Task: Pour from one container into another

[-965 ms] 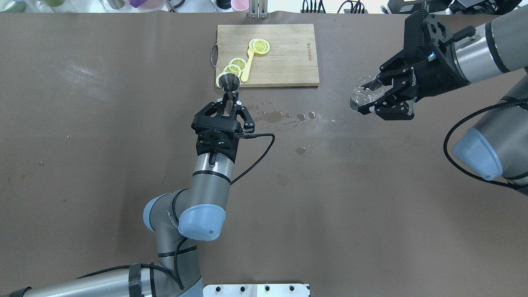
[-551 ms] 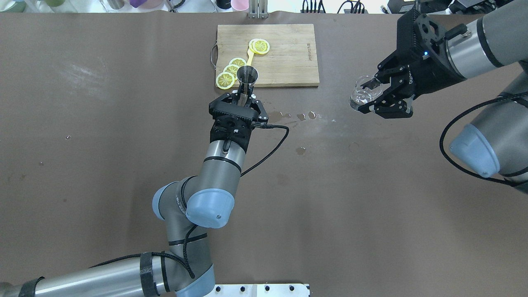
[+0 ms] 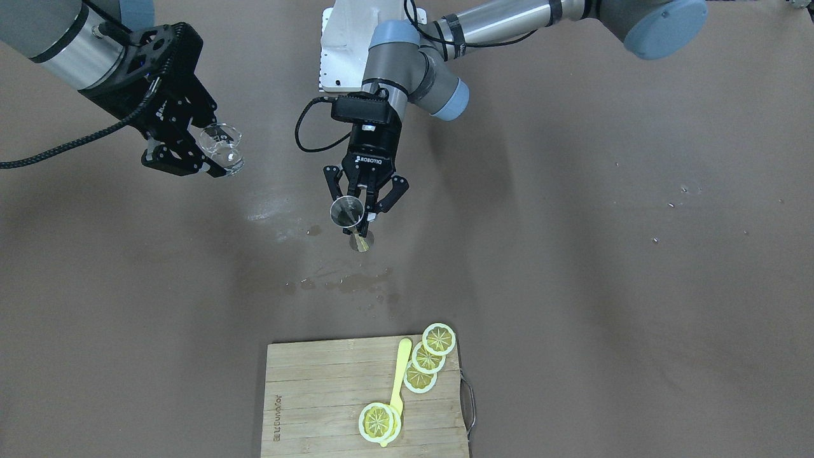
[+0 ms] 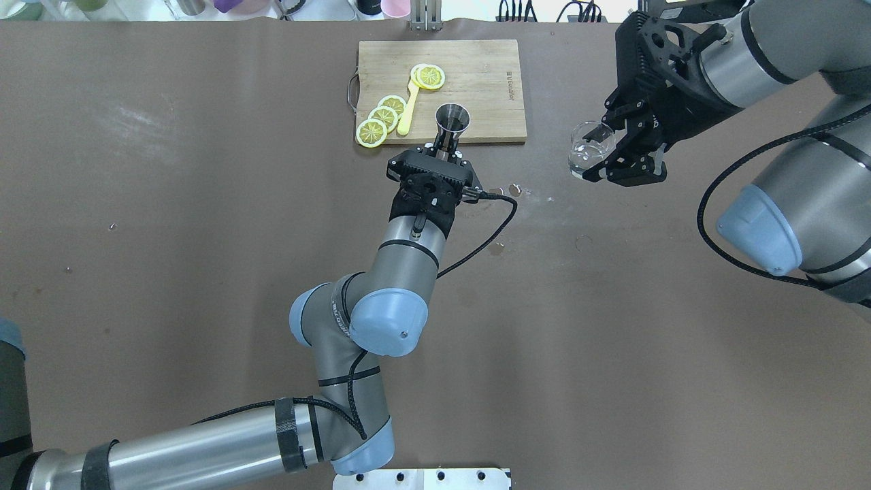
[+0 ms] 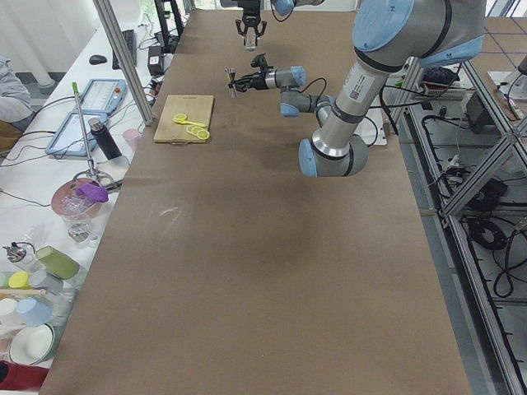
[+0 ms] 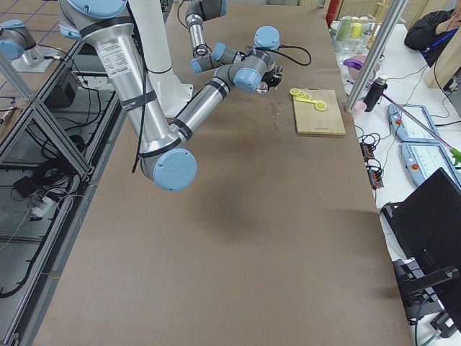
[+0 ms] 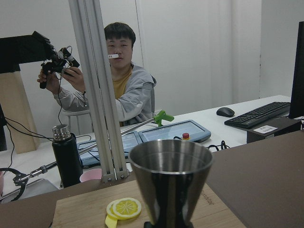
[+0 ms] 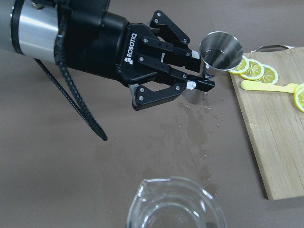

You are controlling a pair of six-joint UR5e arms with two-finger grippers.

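A steel jigger (image 4: 452, 117) stands upright in the air in front of the cutting board, with my left gripper (image 4: 442, 151) shut on its waist. The front-facing view shows the jigger (image 3: 347, 212) lifted off the table in that left gripper (image 3: 362, 219). In the left wrist view its open cone (image 7: 171, 180) fills the lower middle. To the right, a clear glass cup (image 4: 585, 144) hangs above the table, my right gripper (image 4: 602, 146) shut on it. The cup's rim (image 8: 173, 204) shows at the bottom of the right wrist view, and the jigger (image 8: 221, 50) is farther off.
A wooden cutting board (image 4: 483, 75) at the back centre carries lemon slices (image 4: 381, 116) and a yellow spoon (image 4: 407, 112). Small wet patches (image 4: 507, 191) lie on the brown table between the two grippers. A person (image 7: 118, 85) sits beyond the far edge.
My left arm has carried the jigger rightward, from in front of the board's left corner to in front of its middle. The right gripper has held the glass cup about where it was.
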